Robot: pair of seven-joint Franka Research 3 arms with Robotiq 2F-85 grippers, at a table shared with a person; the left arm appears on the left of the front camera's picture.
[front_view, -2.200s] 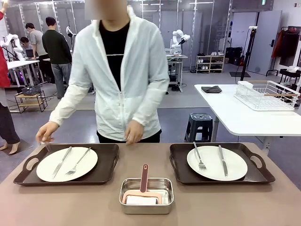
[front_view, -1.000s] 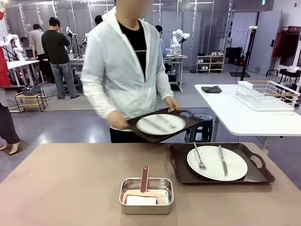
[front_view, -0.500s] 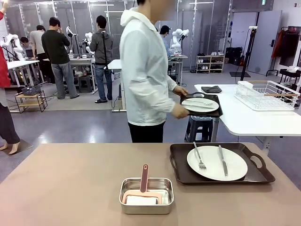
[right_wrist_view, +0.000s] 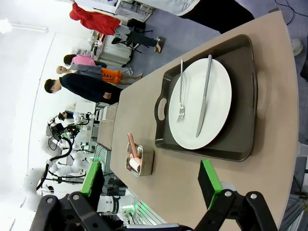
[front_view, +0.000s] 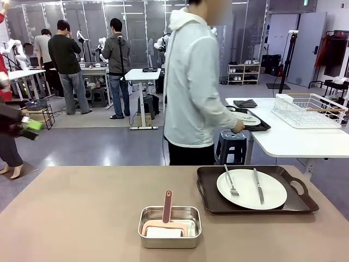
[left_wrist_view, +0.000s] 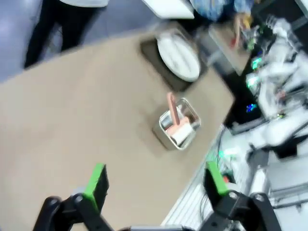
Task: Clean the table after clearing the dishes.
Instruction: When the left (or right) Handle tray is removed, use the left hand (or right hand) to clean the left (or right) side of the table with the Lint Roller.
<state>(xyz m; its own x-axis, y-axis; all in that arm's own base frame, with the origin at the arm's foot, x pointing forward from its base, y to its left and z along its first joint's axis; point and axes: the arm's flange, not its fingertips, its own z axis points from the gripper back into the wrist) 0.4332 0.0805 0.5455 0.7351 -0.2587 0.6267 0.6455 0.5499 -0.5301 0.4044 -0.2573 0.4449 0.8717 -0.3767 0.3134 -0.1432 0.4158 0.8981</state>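
The left gripper (left_wrist_view: pixel 155 179) is hanging high over the bench (front_view: pixel 82 213), its green-padded fingers spread wide with nothing between them. The left half of the bench is lying bare. At the middle, near the robot's edge, a small steel pan (front_view: pixel 169 226) is sitting with a pink-handled white roller (front_view: pixel 165 215) resting inside it, handle pointing toward the far side. To its right a dark tray (front_view: pixel 210 203) is waiting on the bench, carrying a white plate (front_view: pixel 251 191) with a fork (front_view: pixel 231 183) and a knife (front_view: pixel 258 186) lying side by side on it. Beyond, the person (front_view: pixel 196 93) is standing turned away, setting a second tray (front_view: pixel 260 124) with a second plate (front_view: pixel 248 117) onto the smaller white bench (front_view: pixel 283 142), near a wire rack (front_view: pixel 311 111) that looks empty. The right gripper (right_wrist_view: pixel 150 178) is hovering off to the side of the loaded tray, fingers likewise spread and empty. I'd say the clearing is about halfway: one set of dishes is going off, one is left on the bench, and the cleaning itself, likely with the roller, is not yet begun.
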